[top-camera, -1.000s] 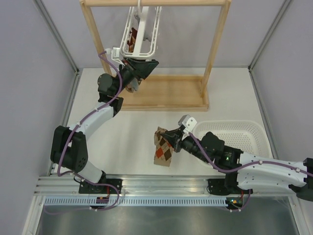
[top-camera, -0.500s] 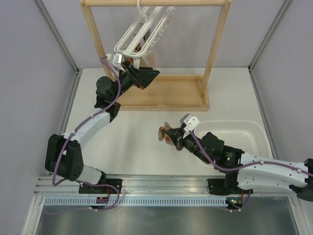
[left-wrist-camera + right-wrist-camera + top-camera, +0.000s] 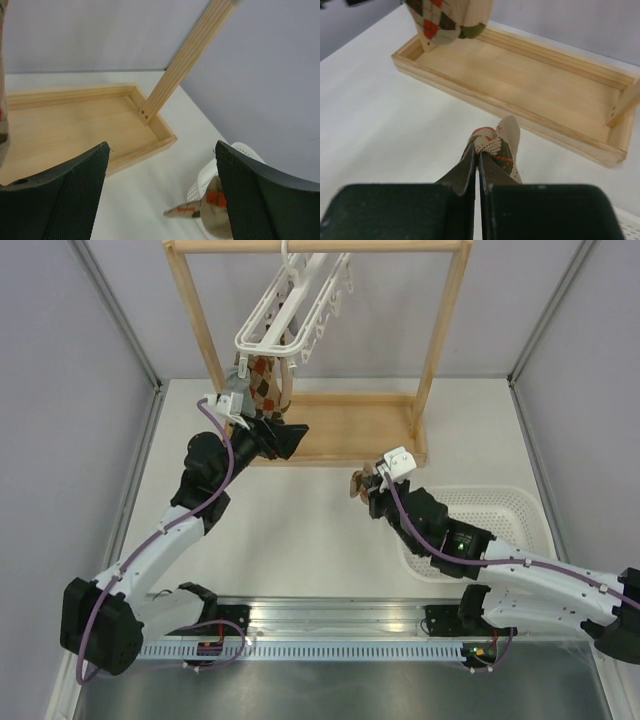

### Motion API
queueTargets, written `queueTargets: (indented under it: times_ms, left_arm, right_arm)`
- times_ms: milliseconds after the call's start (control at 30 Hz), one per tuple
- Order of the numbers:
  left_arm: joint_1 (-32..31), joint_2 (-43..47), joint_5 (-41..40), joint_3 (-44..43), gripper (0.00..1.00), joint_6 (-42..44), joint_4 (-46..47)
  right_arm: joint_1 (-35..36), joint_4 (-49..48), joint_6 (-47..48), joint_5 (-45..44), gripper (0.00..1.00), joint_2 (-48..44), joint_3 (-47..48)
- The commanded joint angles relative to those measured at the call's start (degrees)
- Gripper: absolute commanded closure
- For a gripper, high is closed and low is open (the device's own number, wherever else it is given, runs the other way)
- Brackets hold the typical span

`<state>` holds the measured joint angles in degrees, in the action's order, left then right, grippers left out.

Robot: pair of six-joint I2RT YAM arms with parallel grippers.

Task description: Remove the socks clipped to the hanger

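Observation:
The white hanger (image 3: pixel 290 310) hangs tilted from the wooden rack's top bar. One argyle sock (image 3: pixel 265 377) still dangles from it; its toe shows in the right wrist view (image 3: pixel 445 17). My left gripper (image 3: pixel 287 440) is open and empty, just below and in front of that sock, with its fingers (image 3: pixel 65 200) wide apart. My right gripper (image 3: pixel 479 157) is shut on a bunched argyle sock (image 3: pixel 496 145). It holds the sock above the table near the rack's base (image 3: pixel 362 485). That held sock also shows in the left wrist view (image 3: pixel 197 210).
The wooden rack has a tray-like base (image 3: pixel 340 428) and two upright posts (image 3: pixel 440 340). A white perforated basket (image 3: pixel 500 512) sits at the right, beside my right arm. Grey walls close in the table on the left, back and right.
My left gripper opened and drew back down from the hanger, which swung to a tilt. My right gripper carried its argyle sock away from me and to the right, toward the rack base.

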<state>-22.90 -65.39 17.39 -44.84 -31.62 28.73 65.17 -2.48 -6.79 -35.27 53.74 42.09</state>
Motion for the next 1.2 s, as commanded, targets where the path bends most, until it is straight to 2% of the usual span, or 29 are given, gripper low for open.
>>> queueTargets:
  times_ms: [0,167,200,400,567,700,833,1000,1167]
  left_arm:
    - [-1.7,7.2,-7.9,0.4,0.11,8.3,-12.3]
    - [-4.8,15.7,-16.1,-1.6,0.11,16.3,-27.7]
    - [-5.2,17.2,-18.6,-2.3,0.1,17.2,-33.2]
    - [-7.0,19.8,-21.4,-6.2,0.1,24.1,-47.1]
    - [-7.0,26.1,-26.3,-1.4,0.09,26.3,-47.5]
    - [-7.0,27.6,-25.8,-1.1,0.09,25.7,-47.5]
    - [-7.0,27.5,-24.8,-0.5,0.09,26.3,-47.9]
    - [-7.0,28.2,-23.5,-0.9,0.09,25.8,-47.8]
    - [-6.9,29.3,-23.4,-0.8,0.09,25.4,-47.9]
  right_arm:
    - [-7.0,2.3,-2.3,1.2,0.99,0.7,3.3]
    - [-16.4,6.3,-3.7,6.3,0.99,0.5,4.8]
    - [-19.2,7.7,-3.7,6.7,0.99,-0.2,5.1]
    - [-28.7,16.6,-1.5,7.6,0.99,-4.9,9.8]
    - [-34.0,23.2,-1.5,5.4,0.99,-9.3,11.3]
    - [-34.4,27.8,-6.4,5.8,0.99,-11.6,13.8]
    - [-34.4,34.1,-15.8,5.3,0.99,-11.4,15.0]
    - [-34.5,39.0,-23.7,7.8,0.99,-14.3,12.0]
    - [-34.3,43.3,-28.7,5.1,0.99,-17.1,9.9]
